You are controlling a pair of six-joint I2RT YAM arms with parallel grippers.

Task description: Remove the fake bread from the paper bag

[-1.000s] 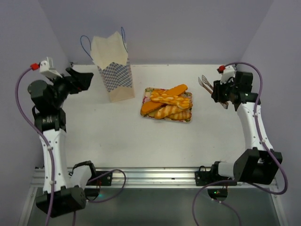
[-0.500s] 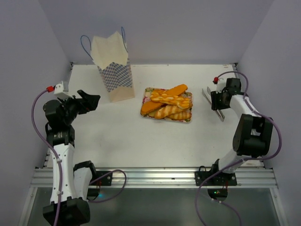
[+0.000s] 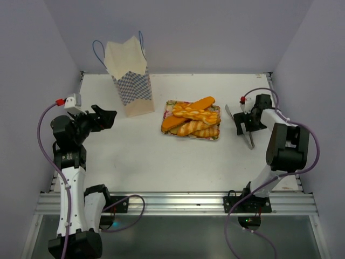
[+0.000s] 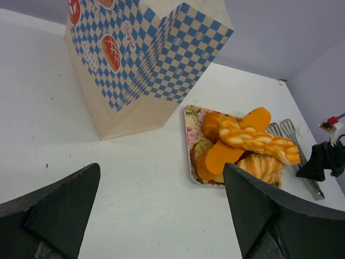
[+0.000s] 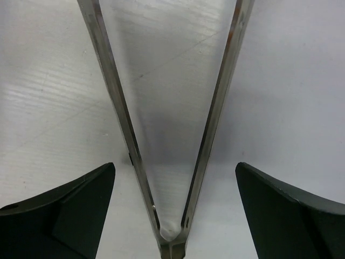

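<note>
The fake bread (image 3: 193,120) lies piled on a floral tray (image 3: 171,106) mid-table: braided loaves and long orange sticks, also in the left wrist view (image 4: 253,141). The paper bag (image 3: 129,81) stands upright at the back left, its top open, its checkered side toward the left wrist camera (image 4: 145,59). What the bag holds is hidden. My left gripper (image 3: 105,117) hovers open and empty left of the bag, aimed at the tray (image 4: 161,178). My right gripper (image 3: 243,121) is open right of the tray, straddling metal tongs (image 5: 116,108) without touching them (image 5: 175,172).
The tongs (image 3: 249,139) lie flat on the white table right of the tray, their spatula tips (image 4: 294,132) toward the back. Grey walls close in the table on three sides. The arm bases and a metal rail (image 3: 172,202) line the near edge.
My right gripper has opened and let go of the tongs, which now lie on the table; that arm came down and slightly toward the near edge. The left arm lowered toward the table earlier, then held.
</note>
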